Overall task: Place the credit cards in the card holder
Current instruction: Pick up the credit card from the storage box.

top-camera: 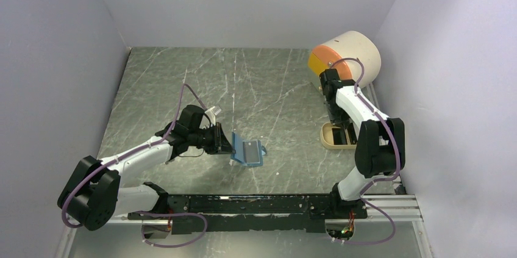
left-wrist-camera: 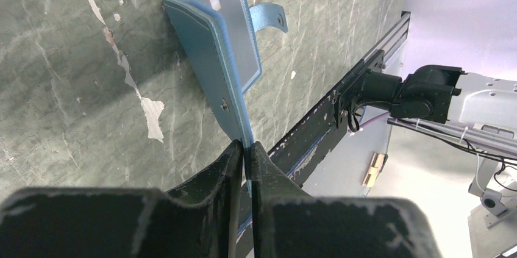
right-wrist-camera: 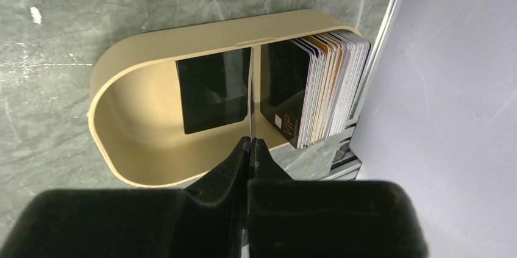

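Well to the left of the tan tray [right-wrist-camera: 183, 33], the card holder [left-wrist-camera: 204, 57] hangs in the left gripper [left-wrist-camera: 245, 148], its two blue leaves spread wide open. Its long axis runs front to back, across the direction to the tray, and only the held leaf is raised, the other being roughly flat, face up. Whether its lower edge touches the table [top-camera: 171, 87] I cannot tell. The leaf turned toward the tray carries a clear window with a grey card [left-wrist-camera: 228, 38] behind it, and a short strap [left-wrist-camera: 268, 13] with a snap sticks out past that leaf. The left jaws are pressed together on the near edge of the other leaf, so only the thin blue material parts them.

Over the tray, the right gripper [right-wrist-camera: 250, 145] is clamped on a single credit card [right-wrist-camera: 250, 96], seen edge-on as a thin line. That card stands upright on its edge, its long axis running from the jaws toward the tray's far wall, between the tray's rounded half and its straight end. At the straight end the other credit cards [right-wrist-camera: 332, 81] stand packed in a row — a dark one marked VIP in front. A black card face [right-wrist-camera: 210, 90] shows in the rounded half, just beside the held card. Beyond the tray, away from the arm bases, lies the cream drum [top-camera: 350, 53] with its orange end
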{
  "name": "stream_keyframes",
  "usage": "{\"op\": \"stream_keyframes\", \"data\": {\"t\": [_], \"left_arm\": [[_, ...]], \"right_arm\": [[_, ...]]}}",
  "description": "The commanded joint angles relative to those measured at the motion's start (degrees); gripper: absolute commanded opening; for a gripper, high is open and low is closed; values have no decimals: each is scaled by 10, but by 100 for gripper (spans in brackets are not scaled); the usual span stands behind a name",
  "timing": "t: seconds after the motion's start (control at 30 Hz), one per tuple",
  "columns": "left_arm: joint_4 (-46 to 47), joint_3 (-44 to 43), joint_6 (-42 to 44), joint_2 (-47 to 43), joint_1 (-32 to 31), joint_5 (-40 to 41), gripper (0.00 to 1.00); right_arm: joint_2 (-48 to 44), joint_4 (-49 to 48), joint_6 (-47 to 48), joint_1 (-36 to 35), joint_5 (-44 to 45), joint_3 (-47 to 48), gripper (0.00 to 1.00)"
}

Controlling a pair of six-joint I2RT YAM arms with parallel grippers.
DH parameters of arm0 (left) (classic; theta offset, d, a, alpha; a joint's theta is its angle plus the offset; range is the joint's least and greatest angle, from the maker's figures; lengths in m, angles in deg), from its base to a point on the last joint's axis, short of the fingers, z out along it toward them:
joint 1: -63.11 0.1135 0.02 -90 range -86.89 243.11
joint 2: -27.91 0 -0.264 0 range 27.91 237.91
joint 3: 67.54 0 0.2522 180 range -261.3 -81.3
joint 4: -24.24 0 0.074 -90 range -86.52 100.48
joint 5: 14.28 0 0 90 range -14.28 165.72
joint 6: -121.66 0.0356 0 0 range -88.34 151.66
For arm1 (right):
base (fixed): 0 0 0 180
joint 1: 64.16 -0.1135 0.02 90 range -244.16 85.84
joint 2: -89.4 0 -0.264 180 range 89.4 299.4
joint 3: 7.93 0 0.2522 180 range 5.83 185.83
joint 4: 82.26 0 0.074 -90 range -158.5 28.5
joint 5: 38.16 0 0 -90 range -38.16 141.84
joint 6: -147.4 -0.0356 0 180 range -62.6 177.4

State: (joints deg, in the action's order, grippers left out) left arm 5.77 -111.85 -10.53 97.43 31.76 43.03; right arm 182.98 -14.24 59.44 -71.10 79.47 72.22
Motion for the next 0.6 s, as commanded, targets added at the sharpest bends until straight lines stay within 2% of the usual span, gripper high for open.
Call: {"op": "stream_keyframes", "data": {"t": [0.0, 0.23, 0.33, 0.57], "left_arm": [[-7, -17, 9, -14, -5, -9, 15], [-43, -32, 9, -24, -6, 28, 14], [-27, -14, -14, -32, -5, 45, 10], [-22, -1, -57, -18, -5, 82, 9]], "right_arm": [[8, 16, -19, -6, -16, 27, 0], [1, 63, -54, -22, -1, 76, 0], [-6, 95, -74, -34, 17, 106, 0], [-26, 112, -118, -101, -31, 178, 0]]}}
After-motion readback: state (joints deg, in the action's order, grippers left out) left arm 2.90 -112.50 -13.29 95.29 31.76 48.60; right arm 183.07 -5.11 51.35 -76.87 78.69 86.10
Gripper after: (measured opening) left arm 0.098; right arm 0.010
